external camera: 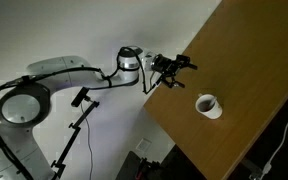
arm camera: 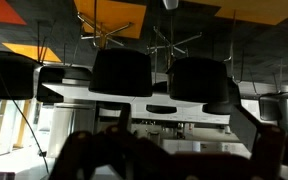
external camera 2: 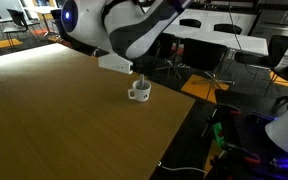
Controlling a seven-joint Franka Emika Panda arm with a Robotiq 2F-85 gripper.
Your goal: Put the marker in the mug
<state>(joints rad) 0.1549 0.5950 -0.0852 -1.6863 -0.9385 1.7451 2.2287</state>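
Observation:
The white mug (external camera: 208, 105) stands upright on the brown table (external camera: 249, 70); it also shows in an exterior view (external camera 2: 138, 92) near the table's far edge. My gripper (external camera: 176, 72) hangs in the air by the table's edge, apart from the mug, with its fingers spread and nothing seen between them. In the wrist view the fingers are dark blurred shapes (arm camera: 172, 152) at the bottom, wide apart, facing an office room. The marker stands in the mug.
The arm's body (external camera 2: 134, 30) hangs over the far side of the table above the mug. Office chairs (external camera 2: 246, 55) and white tables (external camera 2: 219, 35) stand beyond the table. A tripod (external camera: 79, 115) stands beside the robot base.

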